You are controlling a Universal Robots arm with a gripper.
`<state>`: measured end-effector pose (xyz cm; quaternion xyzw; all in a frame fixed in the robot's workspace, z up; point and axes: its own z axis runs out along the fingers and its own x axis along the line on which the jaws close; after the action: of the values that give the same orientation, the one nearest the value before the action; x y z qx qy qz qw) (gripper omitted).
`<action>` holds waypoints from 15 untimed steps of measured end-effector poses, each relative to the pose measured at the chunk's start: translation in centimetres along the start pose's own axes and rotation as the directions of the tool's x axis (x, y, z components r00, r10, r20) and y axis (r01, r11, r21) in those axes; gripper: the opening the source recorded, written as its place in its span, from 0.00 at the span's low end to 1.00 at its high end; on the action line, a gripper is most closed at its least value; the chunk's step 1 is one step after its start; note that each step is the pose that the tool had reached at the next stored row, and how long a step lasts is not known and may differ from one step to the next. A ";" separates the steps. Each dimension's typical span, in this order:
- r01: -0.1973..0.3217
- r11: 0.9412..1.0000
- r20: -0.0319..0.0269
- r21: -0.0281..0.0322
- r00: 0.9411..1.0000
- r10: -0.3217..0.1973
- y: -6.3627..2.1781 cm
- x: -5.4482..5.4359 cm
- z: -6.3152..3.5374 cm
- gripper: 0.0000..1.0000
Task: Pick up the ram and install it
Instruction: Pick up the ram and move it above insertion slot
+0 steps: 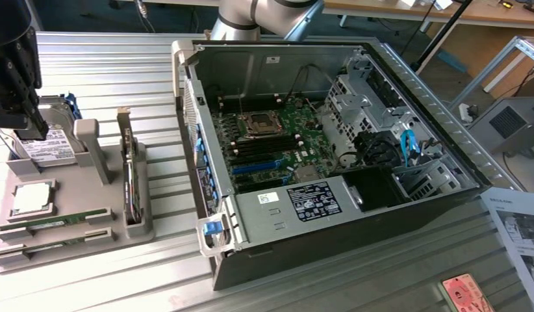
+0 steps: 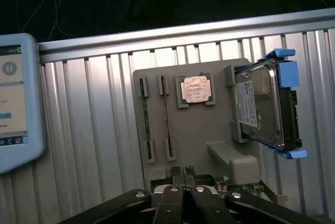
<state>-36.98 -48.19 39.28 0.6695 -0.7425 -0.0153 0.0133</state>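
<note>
Two ram sticks point(image 1: 57, 221) point(image 1: 50, 246), thin green boards, lie on edge side by side in slots of a grey tray point(image 1: 93, 244) at the exterior view's left. In the wrist view the same two ram sticks point(image 2: 147, 122) point(image 2: 166, 114) stand parallel in the tray point(image 2: 204, 124). My gripper point(image 1: 12, 117) hangs above the tray's far end, over the hard drive, well above the sticks. Its fingertips point(image 2: 183, 174) are pressed together with nothing between them. The open computer case point(image 1: 336, 143) shows the motherboard with black memory slots point(image 1: 267, 146).
The tray also carries a silver hard drive point(image 2: 267, 103) in blue rails, a processor chip point(image 2: 194, 89) and an upright card with a metal bracket point(image 1: 128, 175). A screen device point(image 2: 13, 103) lies beside the tray. Papers point(image 1: 518, 227) lie at the exterior view's right.
</note>
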 end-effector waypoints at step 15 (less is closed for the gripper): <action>0.020 1.000 -0.001 0.000 1.000 -0.020 -0.04 0.4 0.00 0.11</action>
<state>-36.98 -48.59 39.28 0.6770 -0.7357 -0.0152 0.0135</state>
